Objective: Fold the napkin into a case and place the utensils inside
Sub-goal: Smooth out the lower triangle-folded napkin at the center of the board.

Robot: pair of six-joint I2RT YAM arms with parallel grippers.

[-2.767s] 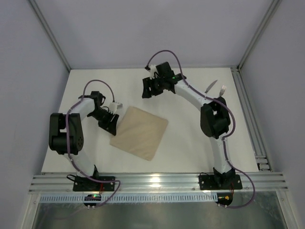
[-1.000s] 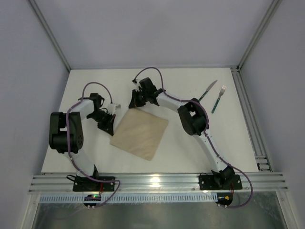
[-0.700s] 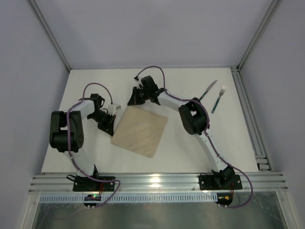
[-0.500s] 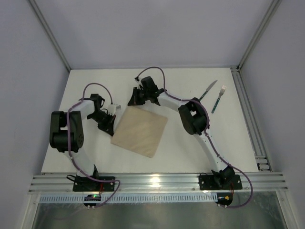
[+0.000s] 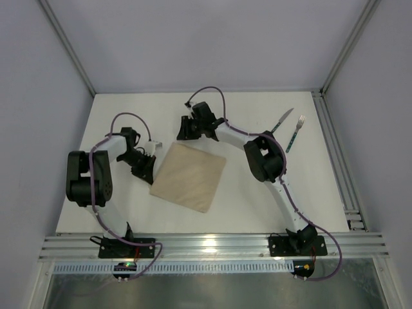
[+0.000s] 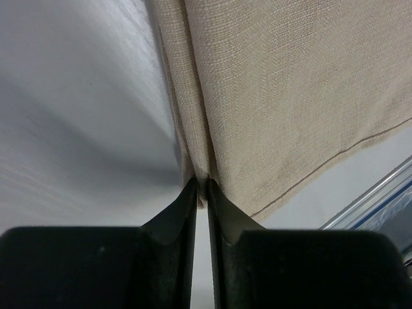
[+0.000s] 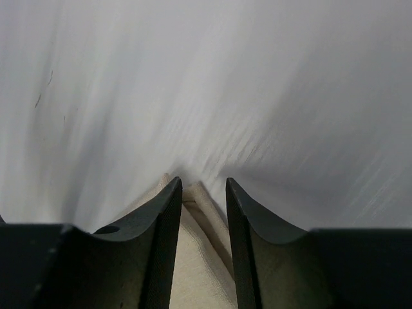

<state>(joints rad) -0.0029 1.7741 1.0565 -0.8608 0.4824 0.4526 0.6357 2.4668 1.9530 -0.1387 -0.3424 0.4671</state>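
Napkin (image 5: 188,177): one, spread on the table (image 5: 129,116) between both arms. Compared with 2.8 s ago, you will find the right tool (image 7: 203,182) moved in to the napkin's far corner, fingers spread astride it. The left tool (image 6: 201,183) pinches the left edge. From above, both tools' tips are hidden. One knife (image 5: 284,118) and one fork (image 5: 296,133) lie far right.

plain beige napkin (image 5: 188,177), teal-handled knife (image 5: 282,120) and fork (image 5: 295,134).

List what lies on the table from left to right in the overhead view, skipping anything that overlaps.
left gripper → napkin → knife → fork
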